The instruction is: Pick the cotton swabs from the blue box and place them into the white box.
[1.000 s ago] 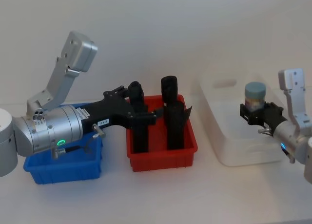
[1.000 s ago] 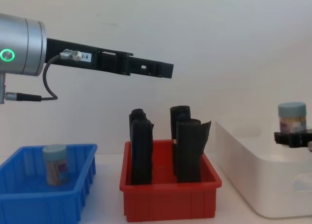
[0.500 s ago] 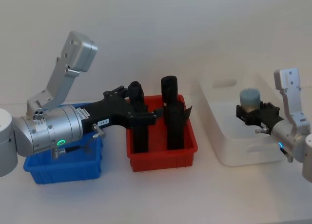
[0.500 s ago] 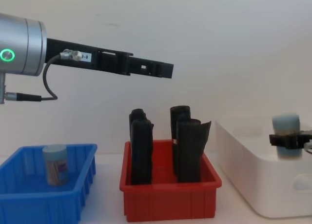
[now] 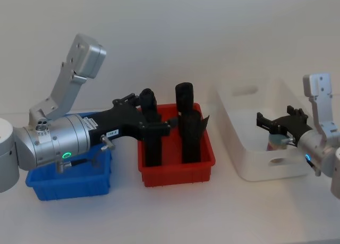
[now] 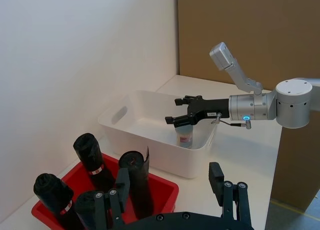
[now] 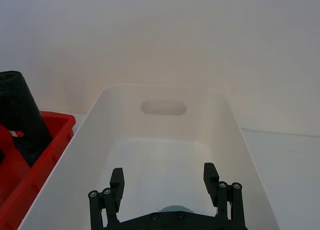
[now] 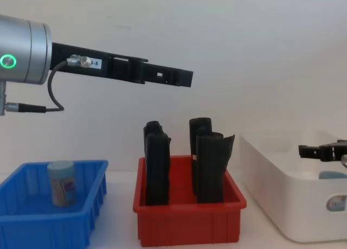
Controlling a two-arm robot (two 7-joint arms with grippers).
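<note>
- White surface (image 5: 175,212) carries three bins in a row: blue on the robot's left, red in the middle, white on the right
- Large glossy white box (image 5: 255,167) with oval handle slots
- Red plastic bin (image 5: 178,172) holds tall black rolled objects (image 5: 187,132) standing upright
- Small ribbed blue box (image 5: 69,184) sits under the left arm
- Left gripper (image 8: 179,77) hangs above the red bin, fingers apart, holding nothing
- Right gripper (image 5: 275,119) hovers over the white box, fingers spread wide
- One tub of cotton swabs (image 5: 274,143) stands inside the white box, below the right gripper
- Another tub of cotton swabs (image 8: 61,183) stands upright in the blue box
</note>
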